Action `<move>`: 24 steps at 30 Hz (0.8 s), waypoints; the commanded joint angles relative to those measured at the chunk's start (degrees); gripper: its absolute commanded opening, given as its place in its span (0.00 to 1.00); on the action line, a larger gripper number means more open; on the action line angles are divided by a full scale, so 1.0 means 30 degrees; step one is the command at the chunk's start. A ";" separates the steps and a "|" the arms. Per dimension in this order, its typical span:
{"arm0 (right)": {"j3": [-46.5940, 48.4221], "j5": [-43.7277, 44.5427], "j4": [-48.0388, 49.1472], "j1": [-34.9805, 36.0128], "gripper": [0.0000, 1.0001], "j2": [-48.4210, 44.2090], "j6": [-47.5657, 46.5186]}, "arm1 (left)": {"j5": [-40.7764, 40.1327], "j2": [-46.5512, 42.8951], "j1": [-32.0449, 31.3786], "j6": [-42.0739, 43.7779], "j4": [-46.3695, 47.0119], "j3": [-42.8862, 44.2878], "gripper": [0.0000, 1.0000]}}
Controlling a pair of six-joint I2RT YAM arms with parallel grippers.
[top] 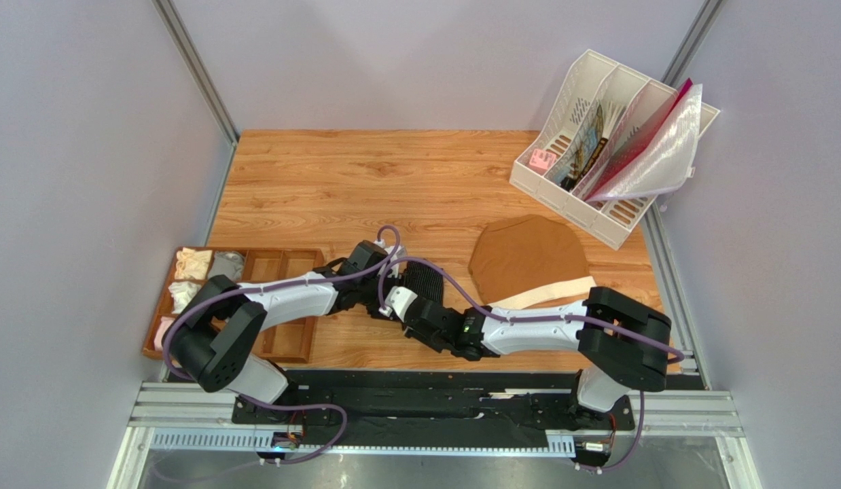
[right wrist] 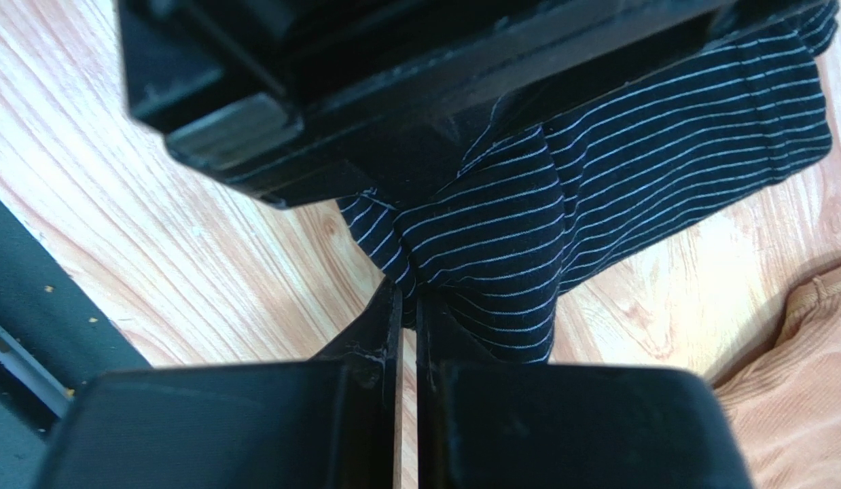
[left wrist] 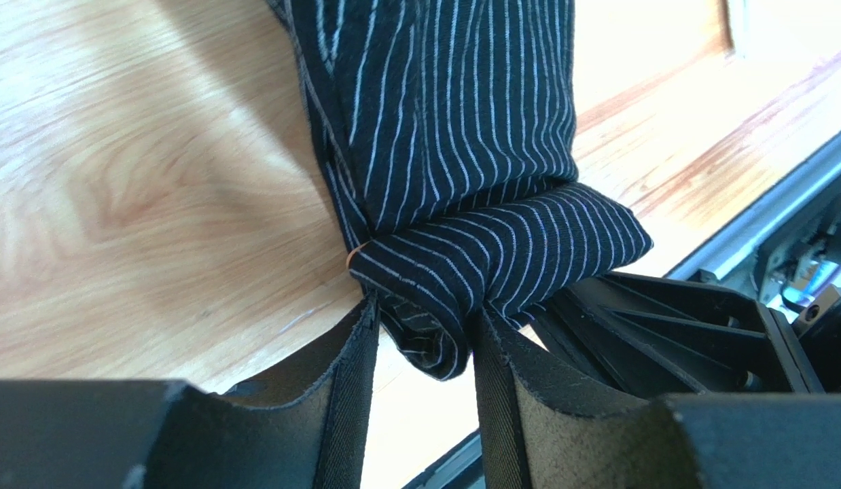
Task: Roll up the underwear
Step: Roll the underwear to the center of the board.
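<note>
My right jaws are clamped on the underwear's [left wrist: 455,122] folded near edge, my left jaws parted around it, cloth stretching away.

We read this as robotics lab test cell, not home or shop. Landmark: wooden tabletop [top: 394,173]. Plain grey panel walls [top: 445,61] box in tabletop on three sides, joined by bare aluminium posts [top: 195,71]. Slotted aluminium rail [top: 435,418] runs along tabletop's near edge. There we see left arm [top: 282,295] and right arm [top: 557,324] bolted side by side, purple cables [top: 435,269] looping over them. We note staged props: white file rack [top: 570,102] at tabletop's far right corner, wooden compartment tray [top: 292,267] at its left edge.
</note>
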 commanded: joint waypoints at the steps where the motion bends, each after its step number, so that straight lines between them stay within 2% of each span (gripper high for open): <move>1: 0.0194 -0.1762 -0.1119 0.0340 0.00 0.0782 0.0859 | -0.2237 -0.0856 -0.0034 0.0410 -0.1108 -0.0589 0.45; 8: 0.0370 -0.1820 -0.1149 0.0369 0.00 0.1045 0.0888 | -0.2649 -0.2087 -0.0005 0.1085 -0.0961 -0.0913 0.49; 16: 0.0487 -0.2055 -0.1149 0.0340 0.00 0.1192 0.0888 | -0.2181 -0.0974 -0.0034 0.0999 0.1581 -0.1643 0.51; 20: 0.0400 -0.2113 -0.0974 0.0340 0.00 0.1134 0.0888 | -0.2240 -0.1178 -0.0034 0.0676 0.3166 -0.2463 0.46; 24: 0.0282 -0.2289 -0.0564 0.0340 0.00 0.1075 0.0888 | -0.1421 -0.1560 -0.0034 -0.0084 0.6645 -0.4043 0.40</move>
